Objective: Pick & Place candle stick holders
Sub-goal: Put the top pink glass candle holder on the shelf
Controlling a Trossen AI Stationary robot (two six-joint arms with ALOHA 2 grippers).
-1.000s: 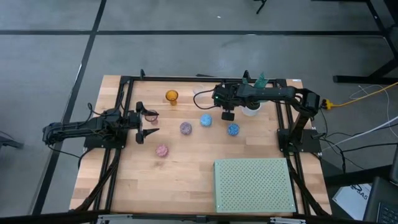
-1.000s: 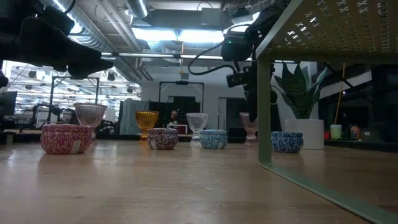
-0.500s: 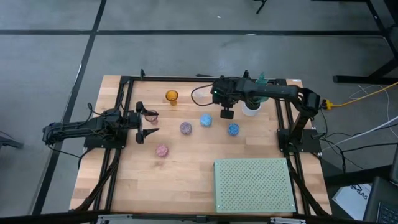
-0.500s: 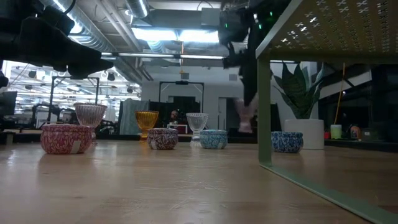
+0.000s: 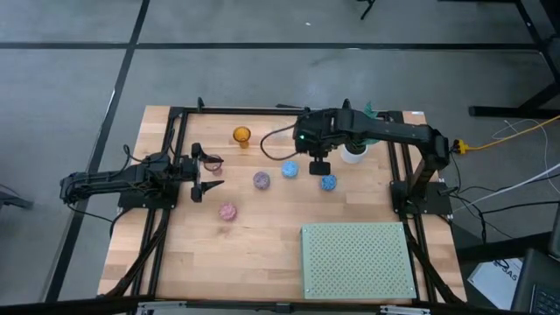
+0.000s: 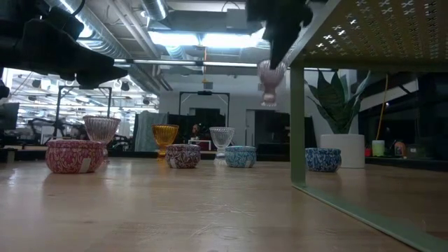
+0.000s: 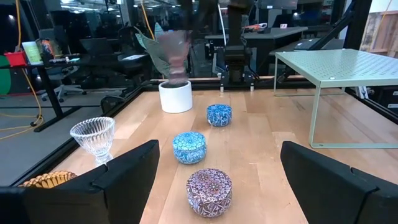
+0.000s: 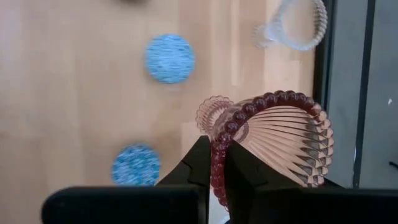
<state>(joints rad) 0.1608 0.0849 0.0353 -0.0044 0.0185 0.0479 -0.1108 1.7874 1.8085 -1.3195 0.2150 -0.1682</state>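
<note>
My right gripper (image 5: 319, 163) hangs above the table's far middle, shut on a pink-brown ribbed glass candle stick holder (image 8: 280, 140), which also shows in the low view (image 6: 269, 80). On the table stand an amber holder (image 5: 241, 135), a clear one (image 8: 298, 25), two blue ones (image 5: 290, 169) (image 5: 327, 182), a purple one (image 5: 261, 179) and a pink one (image 5: 227, 211). A pink stemmed glass (image 5: 213, 162) stands by my open left gripper (image 5: 210, 173), which waits at the left. My right gripper pinches the holder's beaded rim (image 8: 219, 163) between its two fingers, one finger (image 8: 242, 171) inside the bowl and the other outside. The fingers come from above, slanting steeply down. The holder hangs tilted below them, lifted clear of the table, with its foot (image 8: 213, 114) pointing away from the gripper.
A white pot with a green plant (image 5: 353, 153) stands at the far right, close to the right arm. The pale green perforated mat (image 5: 357, 260) is a raised platform on legs at the near right. Bare wood lies at the near left.
My right gripper has risen with the pink-brown holder. The holder stood on the table a second ago and now hangs well above it, tilted, while the other holders have kept their places.
</note>
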